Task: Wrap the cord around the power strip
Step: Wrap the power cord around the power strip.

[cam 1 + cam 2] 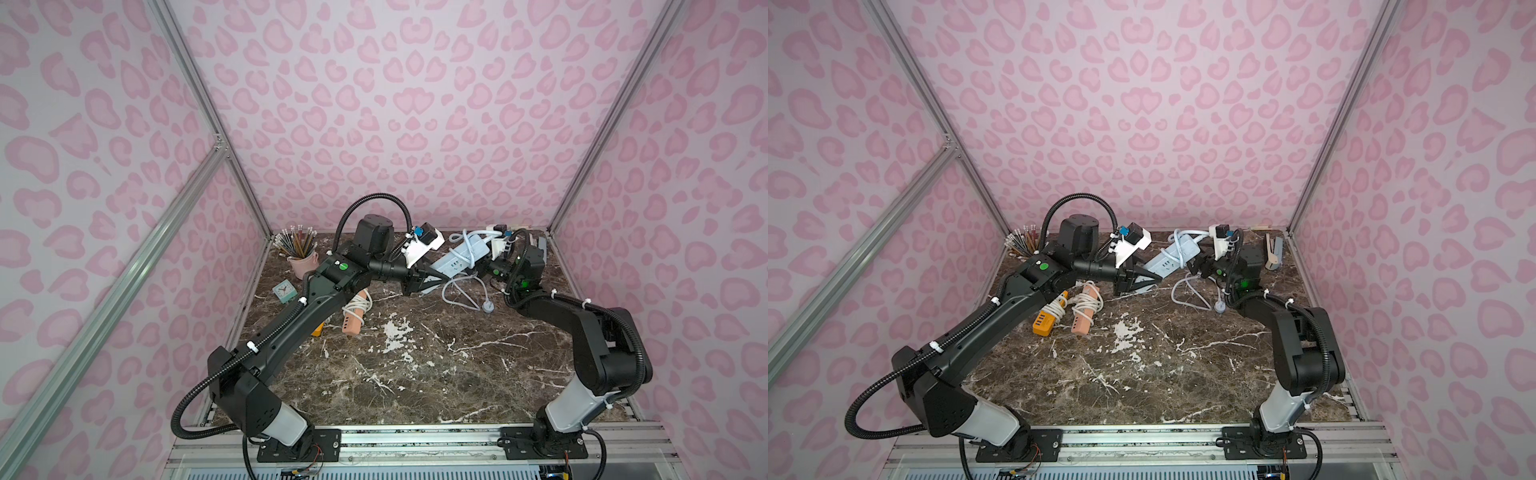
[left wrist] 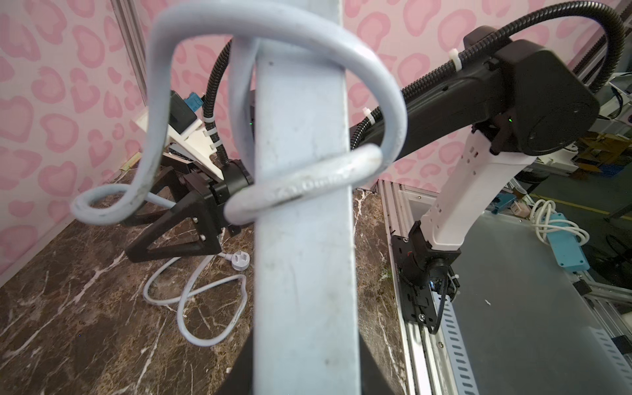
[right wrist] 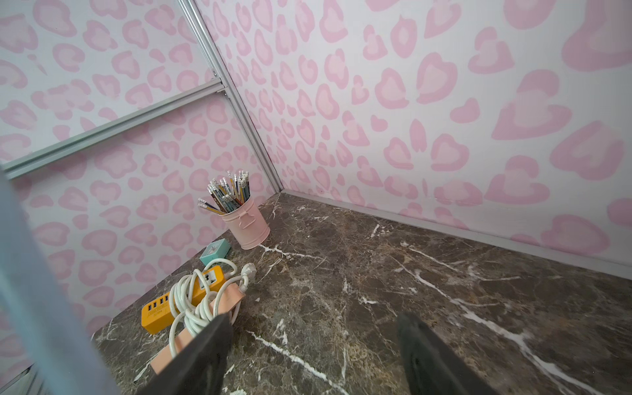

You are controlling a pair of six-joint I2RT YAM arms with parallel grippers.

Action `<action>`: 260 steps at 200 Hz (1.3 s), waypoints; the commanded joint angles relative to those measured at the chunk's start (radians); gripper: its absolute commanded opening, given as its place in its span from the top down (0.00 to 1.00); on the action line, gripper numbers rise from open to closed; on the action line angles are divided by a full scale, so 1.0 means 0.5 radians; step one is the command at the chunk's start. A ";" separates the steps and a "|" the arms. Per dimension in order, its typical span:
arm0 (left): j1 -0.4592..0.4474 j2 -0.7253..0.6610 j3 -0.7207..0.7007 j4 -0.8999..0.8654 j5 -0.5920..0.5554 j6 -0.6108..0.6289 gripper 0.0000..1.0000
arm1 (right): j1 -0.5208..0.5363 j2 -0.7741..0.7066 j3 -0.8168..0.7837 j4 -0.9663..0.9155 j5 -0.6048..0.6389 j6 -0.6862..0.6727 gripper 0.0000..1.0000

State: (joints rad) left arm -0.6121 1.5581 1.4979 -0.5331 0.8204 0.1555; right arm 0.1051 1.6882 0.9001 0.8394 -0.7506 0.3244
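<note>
The pale blue power strip [image 1: 457, 255] is hanging above the far right part of the counter [image 1: 415, 374], tilted, with its nearer end pinched in the left gripper [image 1: 436, 277], which is clamping tightly on the strip's body. In the left wrist view the strip [image 2: 304, 239] is filling the middle of the frame, and the cord [image 2: 301, 184] is crossing it in a few loose turns around its middle. One wide bend of the cord is bulging out to the side, just beside the right gripper. Whether it is touching that gripper cannot be told.

The rest of the cord is trailing down and lying in slack loops on the counter beneath the strip, ending in the white plug [image 1: 488, 307], which is resting flat on the marble.

The right gripper [image 3: 314, 328] is standing with its jaws spread apart and nothing between them, close to the strip's far end. In its wrist view the strip is showing only as a blurred blue band along one edge [image 3: 41, 290].

Well apart, toward the left side, a pink power strip [image 1: 1086, 316] and an orange power strip [image 1: 1046, 320] are lying side by side, each bundled in its own white cord. Behind them a small teal clock [image 1: 284, 289] and a pink cup of pencils [image 1: 303, 264] are sitting near the back left corner. A stapler [image 1: 1275, 253] is lying by the right wall.
</note>
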 commanded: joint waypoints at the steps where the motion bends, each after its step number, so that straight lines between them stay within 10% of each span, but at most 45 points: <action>1: 0.011 -0.024 0.005 0.210 -0.015 -0.039 0.97 | 0.029 -0.014 -0.014 0.047 0.135 -0.063 0.22; 31: 0.048 -0.032 -0.005 0.266 -0.155 -0.122 0.97 | 0.042 -0.035 -0.097 0.079 0.130 -0.061 0.28; 78: 0.246 0.017 0.019 0.335 -0.466 -0.359 0.97 | 0.181 -0.162 -0.206 -0.286 0.452 -0.408 0.84; 110: 0.349 0.134 0.169 0.084 -1.019 -0.325 0.97 | 0.240 -0.359 -0.269 -0.560 0.809 -0.679 1.00; 200: 0.335 0.541 0.236 -0.205 -1.485 -0.203 0.97 | 0.860 -0.943 0.170 -1.358 1.294 -1.860 1.00; 260: -0.006 0.636 0.174 -0.526 -0.895 0.278 0.97 | 0.705 -0.696 0.897 -1.842 1.058 -2.220 1.00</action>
State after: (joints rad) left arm -0.5758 1.8969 1.6180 -0.7429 0.2707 0.1730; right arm 0.5156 1.2850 1.2194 0.0013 -0.1322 -0.6685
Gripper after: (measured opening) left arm 0.294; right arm 0.522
